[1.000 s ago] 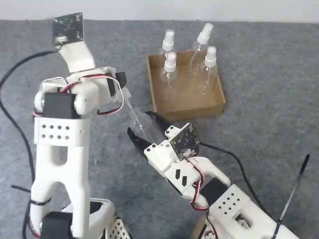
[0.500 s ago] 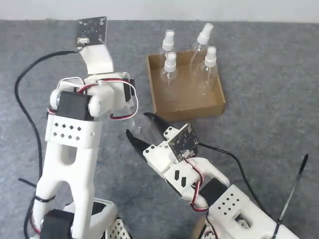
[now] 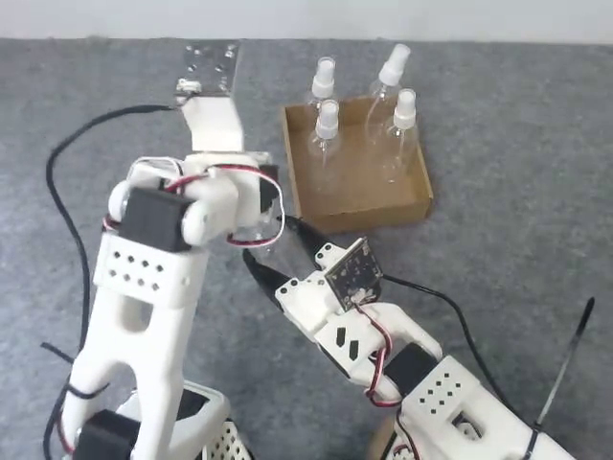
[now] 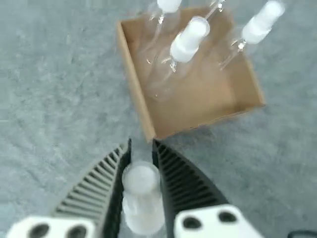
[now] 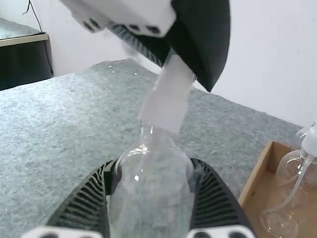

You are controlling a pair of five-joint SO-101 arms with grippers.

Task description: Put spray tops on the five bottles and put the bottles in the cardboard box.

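A clear bottle (image 5: 148, 198) stands upright between the fingers of my right gripper (image 5: 151, 171), which is shut on its body. A white spray top (image 5: 166, 99) sits at the bottle's neck, with my left gripper (image 5: 173, 64) shut on it from above. In the left wrist view the spray top (image 4: 141, 181) shows between the ribbed fingers of the left gripper (image 4: 141, 146). From the high view the left gripper (image 3: 273, 228) is over the bottle just in front of the cardboard box (image 3: 359, 216). Several capped bottles (image 3: 328, 134) stand in the box.
The cardboard box (image 4: 133, 89) lies just beyond both grippers on the grey carpeted table (image 3: 517, 144). A black cable (image 3: 67, 163) loops at the left arm's side, and another cable (image 3: 460, 321) trails from the right arm. Open carpet lies right of the box.
My left arm has swung right with the spray top, from beside the bottle to directly over it. The right gripper has kept still with the bottle.
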